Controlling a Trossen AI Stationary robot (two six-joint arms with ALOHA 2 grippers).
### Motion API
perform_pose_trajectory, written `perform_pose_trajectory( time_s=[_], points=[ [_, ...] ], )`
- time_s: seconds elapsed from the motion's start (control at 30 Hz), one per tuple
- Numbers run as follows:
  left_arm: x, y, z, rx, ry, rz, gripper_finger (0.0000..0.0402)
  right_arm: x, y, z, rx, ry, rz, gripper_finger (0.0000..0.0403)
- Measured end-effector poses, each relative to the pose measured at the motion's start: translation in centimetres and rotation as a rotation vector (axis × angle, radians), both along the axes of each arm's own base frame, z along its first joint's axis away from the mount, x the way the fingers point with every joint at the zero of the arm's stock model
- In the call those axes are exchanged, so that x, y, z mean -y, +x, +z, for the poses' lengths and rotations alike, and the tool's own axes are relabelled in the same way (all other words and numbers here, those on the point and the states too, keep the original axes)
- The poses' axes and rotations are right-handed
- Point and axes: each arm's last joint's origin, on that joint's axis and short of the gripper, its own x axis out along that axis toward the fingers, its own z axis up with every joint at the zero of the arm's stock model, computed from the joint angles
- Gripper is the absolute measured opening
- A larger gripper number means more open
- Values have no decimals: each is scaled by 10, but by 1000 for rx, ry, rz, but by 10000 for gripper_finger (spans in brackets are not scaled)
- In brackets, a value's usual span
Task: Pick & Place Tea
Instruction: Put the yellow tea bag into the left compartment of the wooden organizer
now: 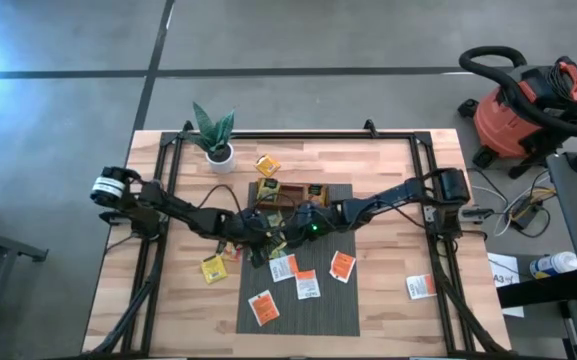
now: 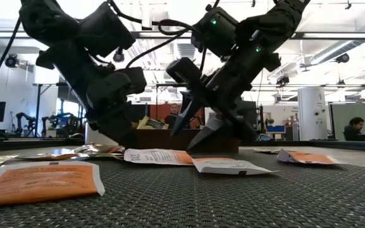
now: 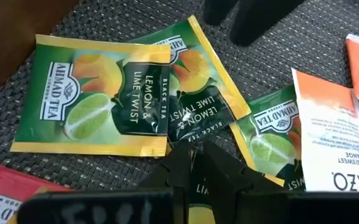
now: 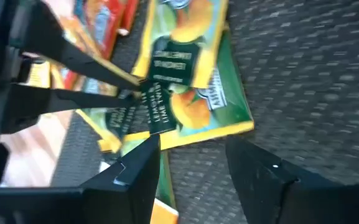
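Left wrist view, left end effector (image 3: pixel 195 163) pinching green sachet (image 3: pixel 198 112)

Green-yellow lemon-lime tea sachets (image 3: pixel 92 102) overlapping flat in a small pile on grey mat (image 1: pixel 338 300). White-orange sachets (image 1: pixel 307 285) scattered flat lower on mat, one more (image 1: pixel 421 287) on bare counter (image 1: pixel 388 180). Yellow sachets (image 1: pixel 211 268) off mat on wood.

Two black, jointed robot arms carry black cables looped along their links. The left arm (image 1: pixel 158 207) ends outward in a round white-and-black cap, while the right arm (image 1: pixel 398 195) has a boxy black housing and a small green light near its wrist. Each gripper has two dark, tapered, pointed fingers (image 2: pixel 198 120).
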Motion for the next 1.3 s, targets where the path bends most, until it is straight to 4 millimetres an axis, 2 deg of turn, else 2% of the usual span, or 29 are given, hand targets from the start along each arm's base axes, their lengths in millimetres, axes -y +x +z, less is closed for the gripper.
perform_pose_trajectory(
  time_s=[0.27, 0.6, 0.73, 0.93, 1.13, 1.3],
  points=[
    [1, 7, -3, 5, -5, -12, 39, 5, 2, -9, 4, -30, 18, 172],
    [3, 20, 0, 54, -14, -41, 39, 8, 13, 2, 78, -102, 60, 123],
    [3, 23, 3, 67, -11, -43, 39, 8, 13, 3, 82, -123, 82, 91],
    [3, 27, 12, 93, -13, -43, 39, 8, 14, 5, 90, -164, 126, 15],
    [4, 24, 35, 149, -23, -37, 39, 8, 11, 17, 102, -197, 126, 8],
    [4, 2, 64, 155, 10, 86, 39, 11, 3, 38, 126, -254, 42, 8]
  ],
)
